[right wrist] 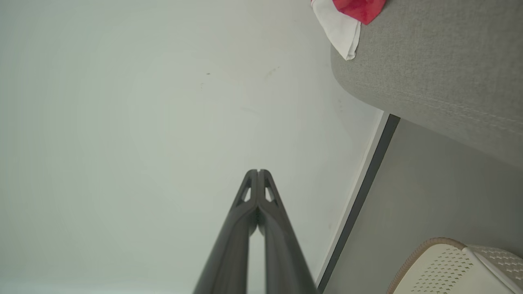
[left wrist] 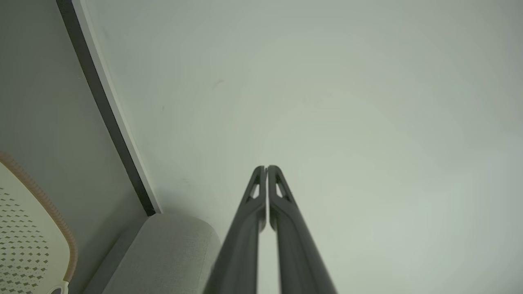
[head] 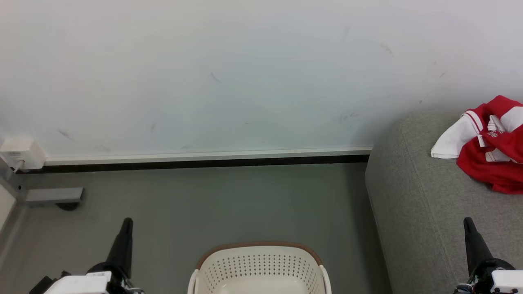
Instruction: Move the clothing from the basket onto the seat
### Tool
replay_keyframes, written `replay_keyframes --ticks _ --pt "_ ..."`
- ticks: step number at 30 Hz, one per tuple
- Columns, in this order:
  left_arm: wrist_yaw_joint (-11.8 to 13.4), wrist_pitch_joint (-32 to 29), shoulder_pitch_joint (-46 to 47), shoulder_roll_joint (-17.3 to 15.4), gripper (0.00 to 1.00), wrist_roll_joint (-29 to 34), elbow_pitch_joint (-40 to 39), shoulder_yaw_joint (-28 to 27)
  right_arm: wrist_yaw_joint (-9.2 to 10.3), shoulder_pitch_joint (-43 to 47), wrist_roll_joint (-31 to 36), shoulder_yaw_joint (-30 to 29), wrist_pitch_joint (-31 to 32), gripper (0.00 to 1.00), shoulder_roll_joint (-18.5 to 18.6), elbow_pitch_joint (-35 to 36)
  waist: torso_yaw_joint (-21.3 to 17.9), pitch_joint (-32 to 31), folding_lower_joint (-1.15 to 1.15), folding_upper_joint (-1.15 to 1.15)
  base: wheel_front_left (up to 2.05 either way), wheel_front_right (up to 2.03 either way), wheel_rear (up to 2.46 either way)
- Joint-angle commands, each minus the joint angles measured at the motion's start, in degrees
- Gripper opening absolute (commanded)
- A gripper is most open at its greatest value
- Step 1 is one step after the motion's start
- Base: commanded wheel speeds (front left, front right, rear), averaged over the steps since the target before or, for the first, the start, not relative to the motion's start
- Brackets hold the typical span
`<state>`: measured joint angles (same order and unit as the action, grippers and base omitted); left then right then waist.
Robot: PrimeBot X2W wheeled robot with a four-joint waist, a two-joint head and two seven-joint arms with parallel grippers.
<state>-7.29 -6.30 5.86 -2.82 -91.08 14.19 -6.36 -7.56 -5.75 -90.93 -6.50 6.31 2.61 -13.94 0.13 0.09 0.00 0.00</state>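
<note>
The red and white clothing (head: pixel 490 149) lies crumpled on the grey seat (head: pixel 425 204) at the right edge; a corner of it (right wrist: pixel 347 24) shows in the right wrist view too. The cream basket (head: pixel 259 267) with its brown rim stands on the floor at bottom centre, and the part of its inside that shows holds nothing. My left gripper (head: pixel 127 222) is shut and holds nothing, left of the basket. Over the seat's front my right gripper (head: pixel 468 222) is shut with nothing in it. Both point at the wall (left wrist: pixel 266 167) (right wrist: pixel 258 170).
A white wall (head: pixel 245 73) with a white and black skirting (head: pixel 204 160) runs behind the grey floor (head: pixel 229 200). A white socket box (head: pixel 18 153) and a grey metal foot (head: pixel 53 196) sit at the far left.
</note>
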Motion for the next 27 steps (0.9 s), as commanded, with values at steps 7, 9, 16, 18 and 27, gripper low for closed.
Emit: replay_keyframes --ticks 7,9,16,18,27 --pt "-0.40 -0.48 0.62 -0.10 0.00 -1.68 -0.20 -0.36 0.14 -0.94 -1.54 -0.08 0.43 0.00 0.48 -0.20 -0.13 0.09 0.00 0.00 0.00 0.00 0.00" --pt "-0.40 -0.48 0.62 -0.10 0.00 -1.68 -0.20 -0.36 0.14 -0.94 -1.54 -0.07 0.42 0.00 0.48 -0.20 -0.13 0.09 0.00 0.00 0.00 0.00 0.00" --pt "-0.35 -0.48 0.62 -0.10 0.00 -1.68 -0.21 -0.35 0.14 -0.94 -1.54 -0.07 0.42 0.00 0.48 -0.20 -0.13 0.09 0.00 0.00 0.00 0.00 0.00" --pt "-0.34 -0.48 0.62 -0.10 0.00 -1.68 -0.21 -0.35 0.14 -0.94 -1.54 -0.07 0.42 0.00 0.48 -0.20 -0.13 0.09 0.00 0.00 0.00 0.00 0.00" --pt "-0.34 -0.47 0.62 -0.10 0.00 -1.69 -0.21 -0.35 0.14 -0.93 -1.54 -0.07 0.42 0.00 0.48 -0.19 -0.13 0.09 0.00 0.00 0.00 0.00 0.00"
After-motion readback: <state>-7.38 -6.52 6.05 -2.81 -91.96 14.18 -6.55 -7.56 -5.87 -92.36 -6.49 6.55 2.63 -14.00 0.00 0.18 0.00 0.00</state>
